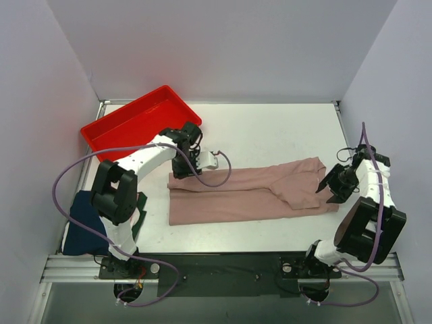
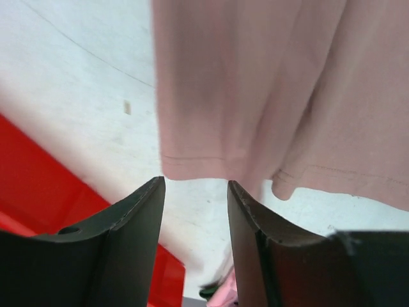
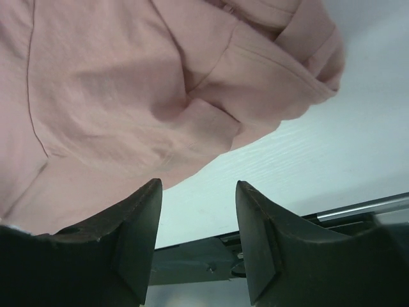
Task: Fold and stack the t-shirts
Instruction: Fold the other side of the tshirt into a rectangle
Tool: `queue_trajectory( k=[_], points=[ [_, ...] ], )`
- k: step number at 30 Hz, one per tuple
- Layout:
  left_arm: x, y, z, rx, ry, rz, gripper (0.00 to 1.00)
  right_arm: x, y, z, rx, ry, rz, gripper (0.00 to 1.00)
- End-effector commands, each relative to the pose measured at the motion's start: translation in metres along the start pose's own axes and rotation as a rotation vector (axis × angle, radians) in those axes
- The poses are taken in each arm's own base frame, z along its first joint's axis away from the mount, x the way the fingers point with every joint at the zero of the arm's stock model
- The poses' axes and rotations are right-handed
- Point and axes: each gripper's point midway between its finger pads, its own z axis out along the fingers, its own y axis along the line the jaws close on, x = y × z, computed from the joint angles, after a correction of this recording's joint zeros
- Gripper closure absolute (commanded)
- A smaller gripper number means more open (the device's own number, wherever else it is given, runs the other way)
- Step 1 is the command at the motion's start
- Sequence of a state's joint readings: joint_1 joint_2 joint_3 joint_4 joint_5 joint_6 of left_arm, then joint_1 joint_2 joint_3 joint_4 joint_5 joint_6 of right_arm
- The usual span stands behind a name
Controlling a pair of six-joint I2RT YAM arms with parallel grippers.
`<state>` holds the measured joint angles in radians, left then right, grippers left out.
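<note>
Item: dusty-pink soft cloth shirt [image 1: 250, 192], folded lengthwise on white counter [image 1: 283, 128]; cross-fold and stacking outstanding.
Alongside: navy folded shirt [image 1: 84, 223] far left; left pincer [image 2: 195, 185], right pincer [image 3: 198, 192] both parted, empty.

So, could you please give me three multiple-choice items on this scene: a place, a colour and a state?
1. Where on the table does the navy shirt lie? A far right corner; B near left edge; C middle.
2. What colour is the tray? A red; B green; C white.
3. How do the grippers stand? A both shut on cloth; B both open, empty; C one open, one shut.

1 B: the top view shows it there, apart from the pink shirt.
2 A: its floor and walls are red.
3 B: the left gripper and right gripper each show a clear gap between their fingers.
</note>
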<state>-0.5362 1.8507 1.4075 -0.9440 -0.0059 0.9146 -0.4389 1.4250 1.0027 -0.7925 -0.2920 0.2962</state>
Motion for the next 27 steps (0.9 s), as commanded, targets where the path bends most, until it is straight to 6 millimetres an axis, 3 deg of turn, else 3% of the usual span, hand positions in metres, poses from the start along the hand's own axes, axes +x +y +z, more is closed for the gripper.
queue_trajectory(
  k=[1, 7, 10, 13, 16, 18, 20, 22, 27],
  points=[
    [-0.06, 0.01, -0.045, 0.001, -0.217, 0.028, 0.46, -0.01, -0.005, -0.013, 0.009, -0.082, 0.089, 0.56],
    [-0.157, -0.016, -0.085, 0.088, -0.528, 0.066, 0.5, -0.006, -0.007, 0.025, 0.01, -0.011, 0.134, 0.57],
    [-0.197, -0.038, -0.089, 0.16, -0.656, 0.081, 0.5, -0.006, 0.0, 0.034, -0.028, 0.011, 0.132, 0.58],
    [-0.233, -0.049, -0.091, 0.172, -0.767, 0.088, 0.5, -0.002, -0.002, 0.041, -0.019, 0.013, 0.131, 0.58],
    [-0.255, -0.072, -0.075, 0.21, -0.787, 0.103, 0.5, 0.006, -0.002, 0.05, -0.026, 0.056, 0.145, 0.59],
    [-0.268, -0.089, -0.07, 0.257, -0.82, 0.123, 0.5, 0.009, -0.001, 0.054, -0.036, 0.069, 0.147, 0.7],
    [-0.28, -0.103, -0.068, 0.304, -0.855, 0.141, 0.5, 0.01, -0.004, 0.056, -0.025, 0.068, 0.151, 0.89],
    [-0.287, -0.114, -0.063, 0.333, -0.863, 0.169, 0.5, 0.009, -0.005, 0.054, -0.016, 0.06, 0.146, 1.0],
    [-0.303, -0.132, -0.054, 0.366, -0.875, 0.307, 0.51, 0.0, 0.004, 0.035, -0.026, -0.002, 0.104, 1.0]
  ],
)
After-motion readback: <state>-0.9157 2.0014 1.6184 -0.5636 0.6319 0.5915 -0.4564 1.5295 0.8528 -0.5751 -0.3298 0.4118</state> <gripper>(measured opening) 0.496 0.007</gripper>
